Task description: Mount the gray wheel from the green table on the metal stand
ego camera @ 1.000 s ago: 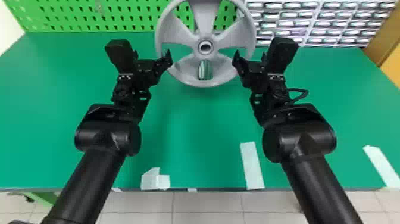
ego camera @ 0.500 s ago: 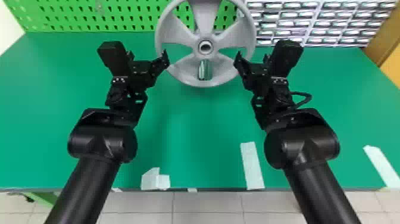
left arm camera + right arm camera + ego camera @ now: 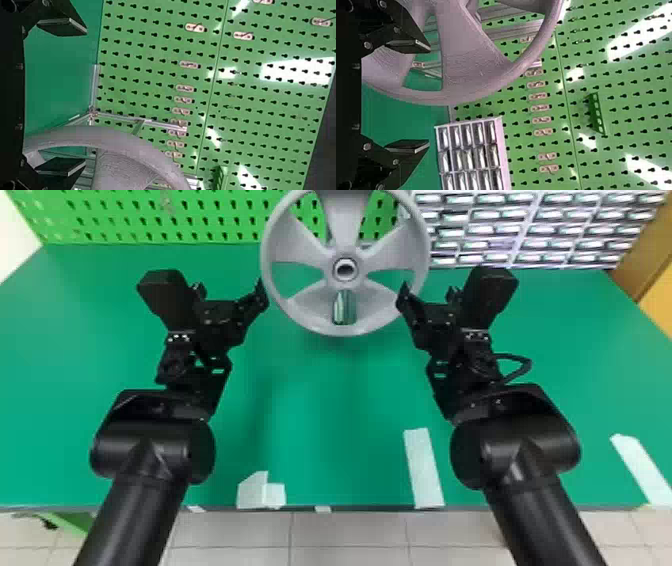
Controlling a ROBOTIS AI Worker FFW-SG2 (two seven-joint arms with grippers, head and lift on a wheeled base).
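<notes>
The gray wheel (image 3: pixel 347 327) stands upright at the back of the green table (image 3: pixel 320 390), its hub facing the head camera. Metal bars of the stand (image 3: pixel 158 125) show behind it in the left wrist view; how the hub sits on them is hidden. My left gripper (image 3: pixel 231 293) is open left of the rim, holding nothing. My right gripper (image 3: pixel 428 294) is open on the other side, its inner fingertip overlapping the rim in view. In the left wrist view the left gripper (image 3: pixel 73 97) has the rim near one finger; in the right wrist view one finger of the right gripper (image 3: pixel 420 95) lies before the wheel.
A green pegboard (image 3: pixel 200 220) rises behind the table, with a rack of small clear-fronted drawers (image 3: pixel 530 230) at the back right. White tape strips (image 3: pixel 424 467) lie by the table's front edge.
Both grippers have moved outward, away from the wheel, the left one to the left by more than the right one to the right. The wheel has kept its place.
</notes>
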